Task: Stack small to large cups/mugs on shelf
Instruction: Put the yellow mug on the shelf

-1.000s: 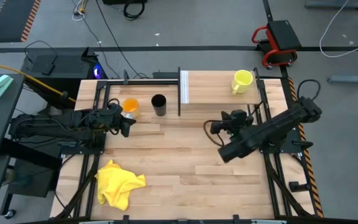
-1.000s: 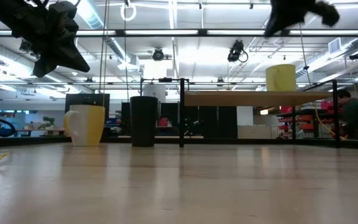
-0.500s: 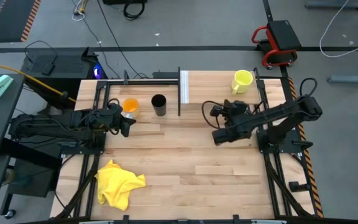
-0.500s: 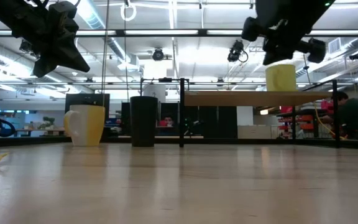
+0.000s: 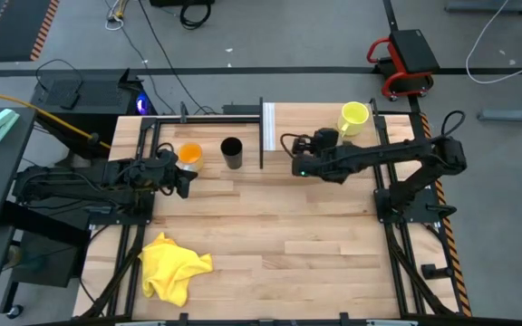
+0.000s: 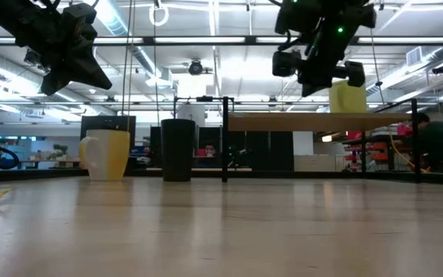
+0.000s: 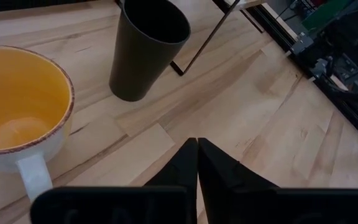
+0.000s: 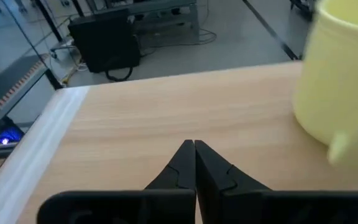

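Three cups are in play. The yellow-green mug [image 5: 353, 118] stands on the shelf [image 5: 320, 127], toward its far right corner, and it shows at the edge of my right wrist view [image 8: 344, 81] with bare shelf wood beside it. The orange cup [image 5: 190, 155] and the black cup [image 5: 232, 152] stand on the table [image 5: 270, 235] left of the shelf's white end panel [image 5: 267, 127], near each other but apart, the black one nearer the panel. My right gripper [image 5: 290, 147] hangs above the shelf's near left part, well short of the mug, fingers [image 8: 185, 163] pressed together and holding nothing. My left gripper [image 5: 188, 184] hovers over the table just in front of the orange cup, fingers [image 7: 188, 163] also pressed together, empty. A yellow cloth [image 5: 172, 264] lies crumpled on the table's near left part.
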Controlling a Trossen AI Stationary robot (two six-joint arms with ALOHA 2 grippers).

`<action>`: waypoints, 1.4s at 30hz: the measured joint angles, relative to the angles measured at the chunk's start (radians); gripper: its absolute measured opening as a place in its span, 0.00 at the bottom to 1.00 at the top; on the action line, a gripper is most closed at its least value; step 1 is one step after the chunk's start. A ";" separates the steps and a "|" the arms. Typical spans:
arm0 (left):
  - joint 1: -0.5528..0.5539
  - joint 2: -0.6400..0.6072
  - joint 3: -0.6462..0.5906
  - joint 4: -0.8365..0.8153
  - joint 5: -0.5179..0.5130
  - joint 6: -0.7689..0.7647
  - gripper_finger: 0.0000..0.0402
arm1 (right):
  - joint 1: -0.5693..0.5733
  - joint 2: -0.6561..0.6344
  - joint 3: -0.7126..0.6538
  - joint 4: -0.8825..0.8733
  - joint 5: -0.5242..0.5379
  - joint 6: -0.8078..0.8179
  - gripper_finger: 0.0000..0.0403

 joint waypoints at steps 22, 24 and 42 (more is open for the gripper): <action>0.000 0.000 0.000 0.000 0.000 -0.056 0.03 | -0.111 0.000 -0.001 -0.038 -0.024 -0.073 0.00; 0.000 0.000 0.000 0.000 0.000 -0.054 0.04 | -0.116 0.000 -0.001 -0.047 -0.025 -0.057 0.00; 0.000 0.000 0.000 0.000 -0.007 -0.050 0.04 | -0.107 0.000 -0.001 -0.327 -0.053 0.227 0.00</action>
